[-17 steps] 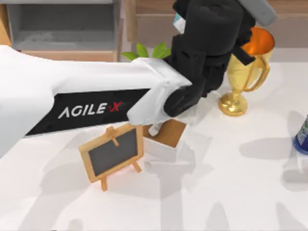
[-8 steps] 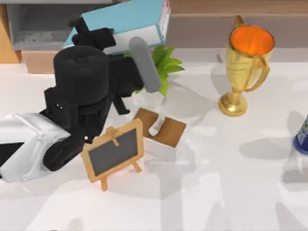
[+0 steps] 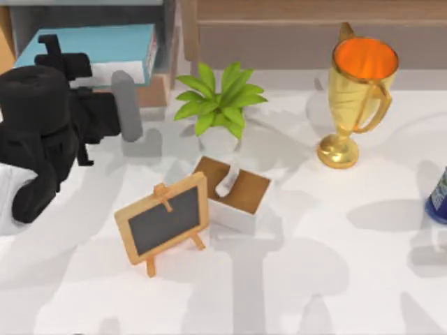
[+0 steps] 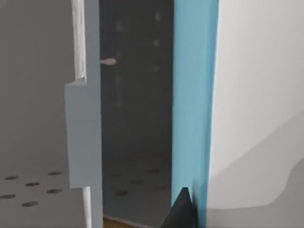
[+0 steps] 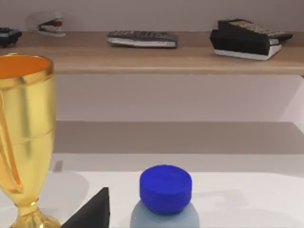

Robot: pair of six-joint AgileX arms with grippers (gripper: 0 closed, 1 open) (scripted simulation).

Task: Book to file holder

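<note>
My left end effector (image 3: 66, 63) sits at the file holder (image 3: 167, 31), at the worktop's (image 3: 314, 265) far left corner, and it holds the book (image 3: 105, 43) over the holder's opening; one dark fingertip (image 4: 183, 211) presses against the teal cover, so the grip is closed on the book. In the left wrist view the book stands beside the holder's thin grey wall, its speckled floor below. The plant (image 3: 220, 98) stands just right of the file holder, with the small chalkboard (image 3: 162, 222) nearer me. I cannot tell the state of my right end effector
</note>
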